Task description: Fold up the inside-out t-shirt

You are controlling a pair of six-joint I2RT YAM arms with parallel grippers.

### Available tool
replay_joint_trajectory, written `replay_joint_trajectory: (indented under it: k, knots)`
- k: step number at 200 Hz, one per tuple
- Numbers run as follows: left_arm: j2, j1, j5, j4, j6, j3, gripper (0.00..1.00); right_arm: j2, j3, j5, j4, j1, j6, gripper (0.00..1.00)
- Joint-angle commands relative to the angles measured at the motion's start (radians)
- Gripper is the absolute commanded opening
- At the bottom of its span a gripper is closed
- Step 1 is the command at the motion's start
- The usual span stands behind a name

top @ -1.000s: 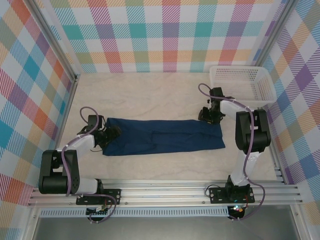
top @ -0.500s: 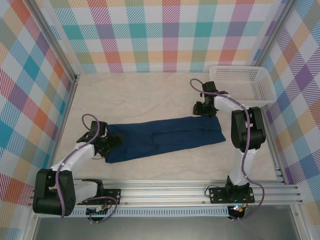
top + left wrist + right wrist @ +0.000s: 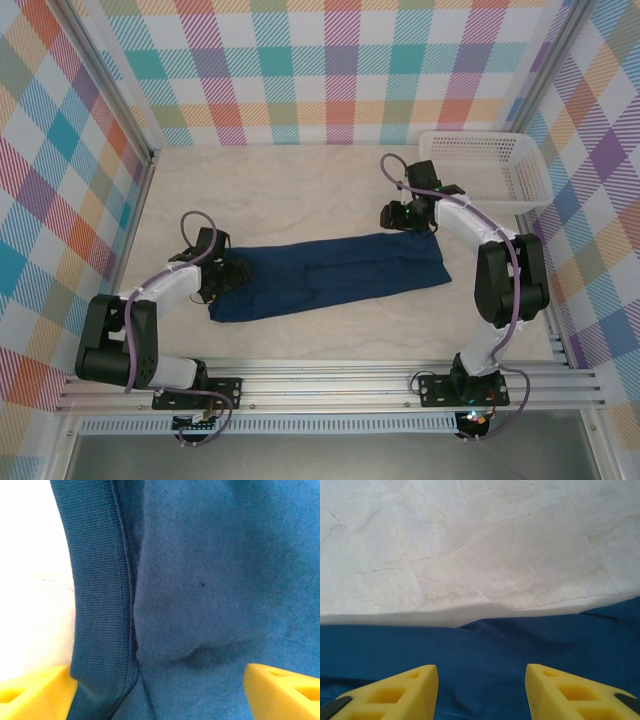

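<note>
The t-shirt, soft navy knit with a ribbed band, lies folded in a long, slightly slanted strip across the middle of the pale, marble-veined worktop. The left jaws stand wide open over its left end. The right jaws are open too, at its far right edge. A white lattice basket sits in the far right corner, its bottom showing.

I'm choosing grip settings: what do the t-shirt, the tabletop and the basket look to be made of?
The t-shirt: soft matte knit cloth, likely cotton jersey; fine texture shows, with a ribbed band along its edge. The tabletop: smooth pale marble-look surface with thin veins, perhaps laminate. The basket: white, latticed walls, probably plastic.
</note>
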Motion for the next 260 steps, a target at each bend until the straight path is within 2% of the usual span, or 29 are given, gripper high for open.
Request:
replay_joint_trajectory:
  k: [1,35,84,132,167,191,233,260]
  knots:
    - [-0.069,-0.014,-0.103,-0.077,0.005,0.0,0.87,-0.022,-0.014,-0.039,0.012,0.002,-0.003,0.49]
    - [-0.171,-0.013,-0.191,-0.106,0.02,0.013,0.87,-0.016,-0.018,-0.045,0.015,0.006,-0.004,0.49]
    - [0.026,-0.016,-0.083,-0.033,0.073,0.075,0.91,-0.013,-0.025,-0.05,0.017,0.014,-0.008,0.5]
    - [0.128,-0.044,-0.07,-0.023,0.104,0.089,0.93,-0.031,-0.048,-0.044,0.023,0.014,-0.012,0.5]
    - [0.148,-0.066,-0.052,-0.011,0.077,0.064,0.78,-0.03,-0.045,-0.046,0.023,0.013,-0.013,0.5]
    - [0.188,-0.081,-0.025,-0.005,0.072,0.06,0.61,-0.034,-0.045,-0.048,0.024,0.014,-0.012,0.5]
    - [0.194,-0.088,-0.009,-0.003,0.071,0.071,0.42,-0.035,-0.05,-0.052,0.024,0.014,-0.011,0.5]
    - [0.183,-0.087,-0.002,0.008,0.087,0.08,0.26,-0.045,-0.054,-0.053,0.02,0.015,-0.01,0.5]
